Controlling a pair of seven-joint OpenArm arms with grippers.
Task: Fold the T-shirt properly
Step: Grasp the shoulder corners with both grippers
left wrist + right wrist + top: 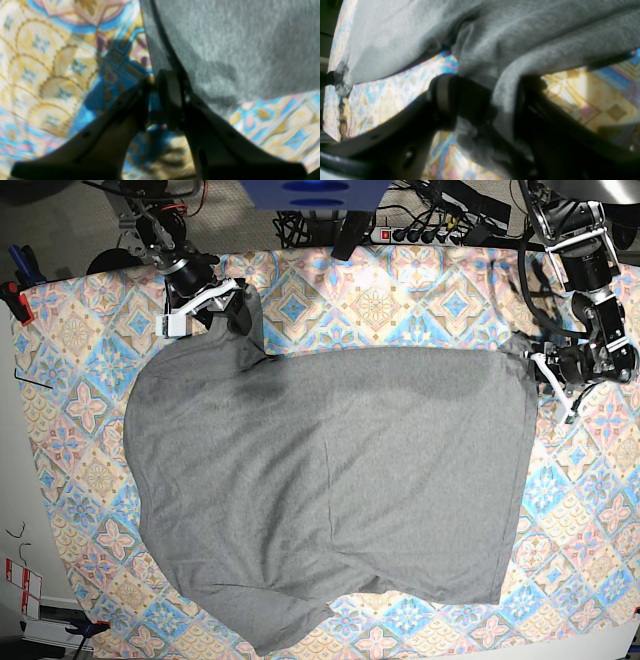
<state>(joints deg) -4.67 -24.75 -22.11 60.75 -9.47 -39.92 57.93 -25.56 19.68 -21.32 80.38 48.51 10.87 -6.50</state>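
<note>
Spreading T-shirt [330,490] flat | right gripper [480,100] part open on hem | left gripper [152,100] nearly closed, grip unclear | next: first fold

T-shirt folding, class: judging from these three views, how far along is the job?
Early stage. Done: the T-shirt lies spread on the tablecloth, with no fold visible. In hand: the right end effector is part open around bunched fabric at one far corner; the left end effector sits at the opposite far corner's edge, nearly closed, its grip unclear. Left: every fold.
</note>
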